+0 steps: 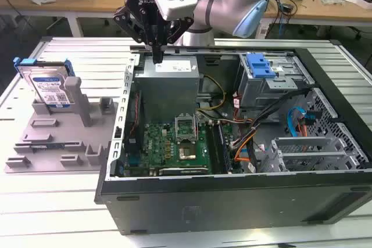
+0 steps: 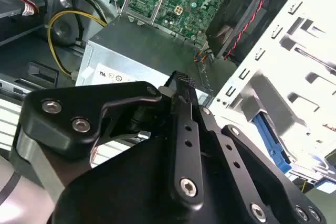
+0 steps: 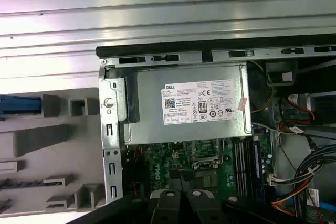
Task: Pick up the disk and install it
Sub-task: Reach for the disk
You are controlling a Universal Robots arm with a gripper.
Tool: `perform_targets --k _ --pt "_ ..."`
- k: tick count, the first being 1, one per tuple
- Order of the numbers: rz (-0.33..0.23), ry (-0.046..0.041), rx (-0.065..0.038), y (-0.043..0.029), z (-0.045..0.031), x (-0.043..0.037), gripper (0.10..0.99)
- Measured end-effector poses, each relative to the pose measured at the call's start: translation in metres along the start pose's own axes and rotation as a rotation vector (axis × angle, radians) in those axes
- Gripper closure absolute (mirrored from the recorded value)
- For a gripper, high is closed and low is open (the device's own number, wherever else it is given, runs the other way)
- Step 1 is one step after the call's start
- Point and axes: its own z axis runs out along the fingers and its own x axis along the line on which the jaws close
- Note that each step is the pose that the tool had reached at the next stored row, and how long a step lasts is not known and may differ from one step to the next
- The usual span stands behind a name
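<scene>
The disk (image 1: pixel 49 88) stands upright in a slot of the grey holder (image 1: pixel 58 143) at the exterior view's left, outside the computer case. It is silver with a white-and-blue label and a blue frame. Its blue edge (image 3: pixel 18 105) also appears in the first wrist view. My gripper (image 1: pixel 157 55) hangs over the case's back-left corner, just above the silver power supply (image 1: pixel 168 79), well to the right of the disk. Its fingertips meet with nothing between them; the second wrist view shows the gripper (image 2: pixel 181 83) above the power supply (image 2: pixel 142 56).
The open black computer case (image 1: pixel 232 187) holds a green motherboard (image 1: pixel 174 143), loose cables and a grey drive cage (image 1: pixel 273 88) topped by a blue latch piece (image 1: pixel 260 65). All of it rests on a slatted metal table (image 1: pixel 70 56). Wooden desks with clutter stand behind.
</scene>
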Motion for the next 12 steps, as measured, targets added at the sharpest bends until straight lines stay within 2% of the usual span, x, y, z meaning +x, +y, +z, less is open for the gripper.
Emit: perform_targets --k 10,12 --pt "0.0 0.0 0.0 0.0 0.0 0.0 0.98" --pt "0.0 0.0 0.0 0.001 0.0 0.0048 0.98"
